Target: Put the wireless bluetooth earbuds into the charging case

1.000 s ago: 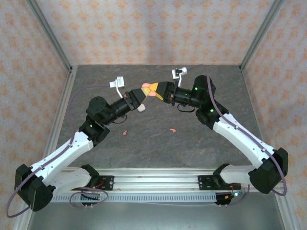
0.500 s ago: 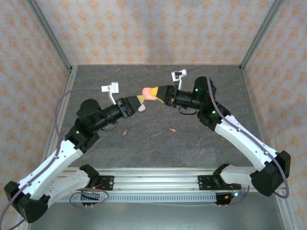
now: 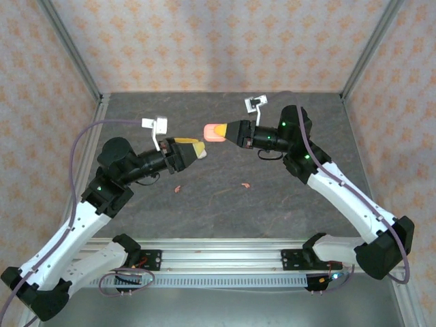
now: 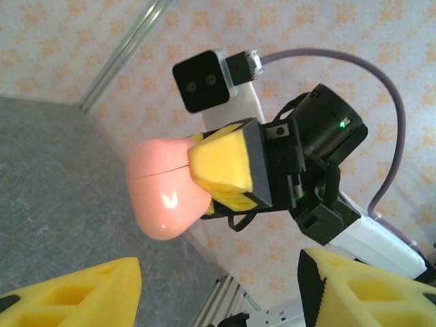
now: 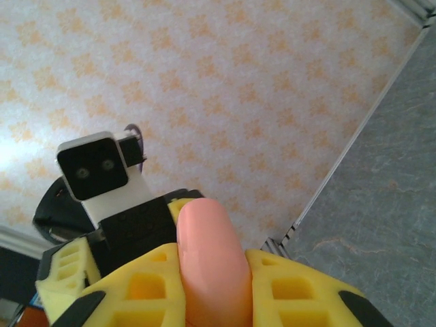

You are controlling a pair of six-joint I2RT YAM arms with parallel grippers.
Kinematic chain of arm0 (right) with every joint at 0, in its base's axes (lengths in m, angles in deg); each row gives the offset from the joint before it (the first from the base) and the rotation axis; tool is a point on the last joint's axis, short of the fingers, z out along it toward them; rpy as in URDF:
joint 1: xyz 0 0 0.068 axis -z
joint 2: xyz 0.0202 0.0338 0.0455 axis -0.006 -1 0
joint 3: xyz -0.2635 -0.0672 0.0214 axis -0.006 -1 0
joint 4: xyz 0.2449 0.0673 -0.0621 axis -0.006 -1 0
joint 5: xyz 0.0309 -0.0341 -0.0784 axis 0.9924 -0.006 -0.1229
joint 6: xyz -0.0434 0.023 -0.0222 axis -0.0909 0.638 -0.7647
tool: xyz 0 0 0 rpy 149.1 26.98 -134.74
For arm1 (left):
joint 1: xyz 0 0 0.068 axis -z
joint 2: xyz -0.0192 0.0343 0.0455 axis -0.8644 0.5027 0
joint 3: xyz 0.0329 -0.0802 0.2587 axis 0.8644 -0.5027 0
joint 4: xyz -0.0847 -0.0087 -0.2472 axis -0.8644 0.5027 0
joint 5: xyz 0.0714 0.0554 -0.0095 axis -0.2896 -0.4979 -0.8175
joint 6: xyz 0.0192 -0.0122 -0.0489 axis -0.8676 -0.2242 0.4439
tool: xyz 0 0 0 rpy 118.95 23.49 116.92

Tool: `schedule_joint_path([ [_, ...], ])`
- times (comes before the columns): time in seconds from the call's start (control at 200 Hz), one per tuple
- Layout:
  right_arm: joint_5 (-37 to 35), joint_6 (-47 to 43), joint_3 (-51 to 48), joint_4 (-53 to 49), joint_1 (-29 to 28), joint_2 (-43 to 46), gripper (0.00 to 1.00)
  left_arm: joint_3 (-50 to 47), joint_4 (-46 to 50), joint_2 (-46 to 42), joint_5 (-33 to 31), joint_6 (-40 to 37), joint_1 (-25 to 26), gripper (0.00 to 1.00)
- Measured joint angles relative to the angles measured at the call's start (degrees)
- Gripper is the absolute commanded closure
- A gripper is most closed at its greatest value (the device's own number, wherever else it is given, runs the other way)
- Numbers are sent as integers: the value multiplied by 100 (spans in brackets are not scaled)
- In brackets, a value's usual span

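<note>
Top external: right gripper (image 3: 225, 129) clamps the pink case (image 3: 214, 131) aloft; left gripper (image 3: 193, 147) spread wide, empty; pink earbuds (image 3: 244, 184) mere specks on open desk (image 3: 218, 211).

Lab test booth: aluminium-framed patterned walls (image 3: 204, 41) around grey table (image 3: 225, 204).

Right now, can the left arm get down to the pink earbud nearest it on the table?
Probably yes. The left gripper is open and hangs just beyond the pink earbud, which lies bare on the table with nothing over it. The right gripper holds the pink case up, off that path.
</note>
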Motion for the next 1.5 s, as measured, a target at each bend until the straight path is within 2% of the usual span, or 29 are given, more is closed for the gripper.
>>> schedule_joint_path([
  [0.42, 442, -258, 15, 22, -76, 52, 83, 2, -374, 461, 470, -26, 0, 46],
  [0.771, 507, -352, 15, 20, -127, 186, 83, 107, -658, 647, 647, 74, 2, 62],
  [0.841, 507, -376, 15, 20, -127, 186, 83, 109, -675, 647, 667, 81, 2, 67],
  [0.931, 507, -411, 15, 17, -127, 186, 83, 122, -719, 647, 721, 79, 2, 79],
  [1.016, 503, -474, 22, 22, -125, 192, 82, 138, -697, 647, 756, 68, 0, 100],
  [1.156, 507, -560, 42, 13, -114, 197, 80, 234, -420, 605, 699, -186, -9, 100],
  [1.286, 544, -758, 68, -144, -188, 197, 77, 247, -35, 420, 597, -774, 20, 100],
  [1.501, 675, -1150, 181, -627, -291, 197, 63, 238, 496, 107, 409, -2081, 122, 100],
])
